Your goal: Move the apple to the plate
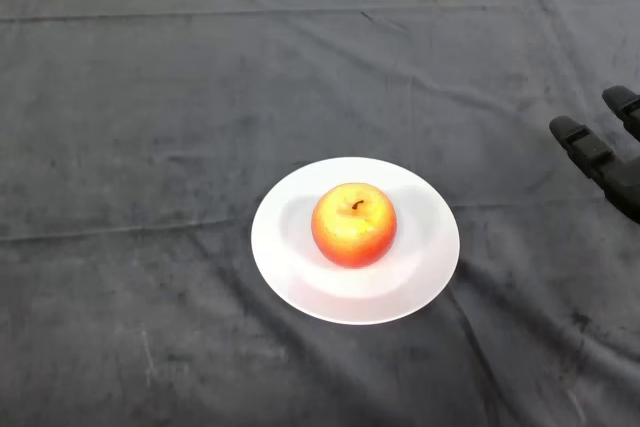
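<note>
**Apple on plate, hand off to the side**

The apple [354,225] is seen sitting on the white plate [290,267], approx. centred on it, stem end up w/ the short dark stem visible in the dimple. Skin is red-orange w/ a yellow patch on top. It is surrounded by bare plate rim on all sides; nothing else is touching it.

The plate is laid flat on the dark cloth [150,147] covering the table, roughly mid-view, slightly toward the near edge. Creases are seen running across the cloth, incl. one long fold at the left, level w/ the plate, and a few near the far edge.

A black hand [605,157] is seen at the right edge of the view, only partly in frame. Its fingers are stretched out fairly straight and spread apart, pointing toward the upper left; nothing is held in them. The hand is kept well apart from plate and apple, w/ open cloth between.
</note>
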Controlling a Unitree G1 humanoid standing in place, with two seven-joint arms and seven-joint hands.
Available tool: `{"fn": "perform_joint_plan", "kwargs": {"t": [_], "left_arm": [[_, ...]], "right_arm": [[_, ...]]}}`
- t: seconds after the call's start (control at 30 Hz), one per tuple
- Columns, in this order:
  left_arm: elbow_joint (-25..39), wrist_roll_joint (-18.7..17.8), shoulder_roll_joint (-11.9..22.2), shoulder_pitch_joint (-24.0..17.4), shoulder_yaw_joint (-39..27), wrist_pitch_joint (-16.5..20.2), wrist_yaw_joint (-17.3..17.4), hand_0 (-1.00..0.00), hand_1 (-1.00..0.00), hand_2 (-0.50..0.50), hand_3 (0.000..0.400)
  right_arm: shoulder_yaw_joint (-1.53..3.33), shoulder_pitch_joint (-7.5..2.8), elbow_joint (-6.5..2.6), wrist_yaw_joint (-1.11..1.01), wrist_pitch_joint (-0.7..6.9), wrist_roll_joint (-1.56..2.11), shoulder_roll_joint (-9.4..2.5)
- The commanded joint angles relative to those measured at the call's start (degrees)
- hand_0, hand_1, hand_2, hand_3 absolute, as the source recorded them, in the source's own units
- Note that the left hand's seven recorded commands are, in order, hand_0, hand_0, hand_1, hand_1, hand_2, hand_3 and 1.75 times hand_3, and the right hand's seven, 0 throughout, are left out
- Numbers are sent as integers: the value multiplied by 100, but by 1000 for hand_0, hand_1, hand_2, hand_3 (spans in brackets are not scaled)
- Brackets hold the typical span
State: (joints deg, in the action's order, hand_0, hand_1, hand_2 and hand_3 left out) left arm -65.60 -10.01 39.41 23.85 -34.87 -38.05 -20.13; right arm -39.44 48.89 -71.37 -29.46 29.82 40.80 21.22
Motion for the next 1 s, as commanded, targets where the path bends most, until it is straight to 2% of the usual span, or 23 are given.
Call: {"fn": "perform_joint_plan", "kwargs": {"t": [0.03,1.0], "left_arm": [[-200,-29,458,284,-25,-123,1,0,0,0,0],[-218,-9,432,314,78,-120,-59,0,0,0,0]], "right_arm": [[-133,177,62,-54,-4,-15,178],[-138,179,58,-58,-5,-23,179]]}}
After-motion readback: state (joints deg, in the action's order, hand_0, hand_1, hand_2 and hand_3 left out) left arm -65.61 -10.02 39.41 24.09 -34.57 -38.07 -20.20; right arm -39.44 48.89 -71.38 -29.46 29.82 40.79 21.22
